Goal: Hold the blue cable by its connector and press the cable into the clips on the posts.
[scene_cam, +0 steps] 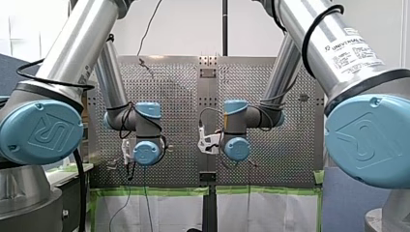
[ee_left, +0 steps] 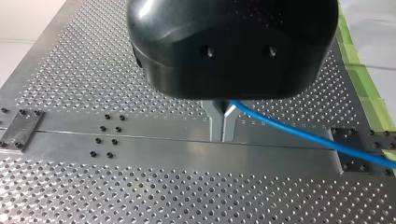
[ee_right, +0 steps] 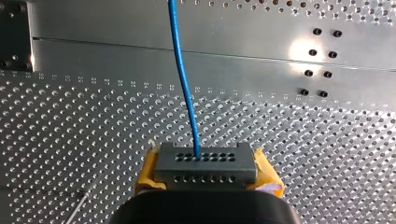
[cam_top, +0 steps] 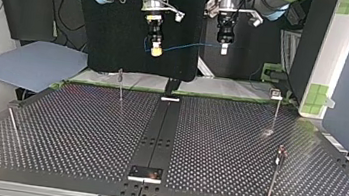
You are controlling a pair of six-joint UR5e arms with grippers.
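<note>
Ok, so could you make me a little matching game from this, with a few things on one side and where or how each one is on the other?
Things:
1. blue cable
2. connector
3. my left gripper
4. posts

States:
A. standing on the perforated table, with no cable on them
B. metal fingers shut on the cable
C. clamped between the yellow pads of my right gripper
D. strung in the air from one gripper to the other

Pairs: 1-D, 2-C, 3-B, 4-A.
</note>
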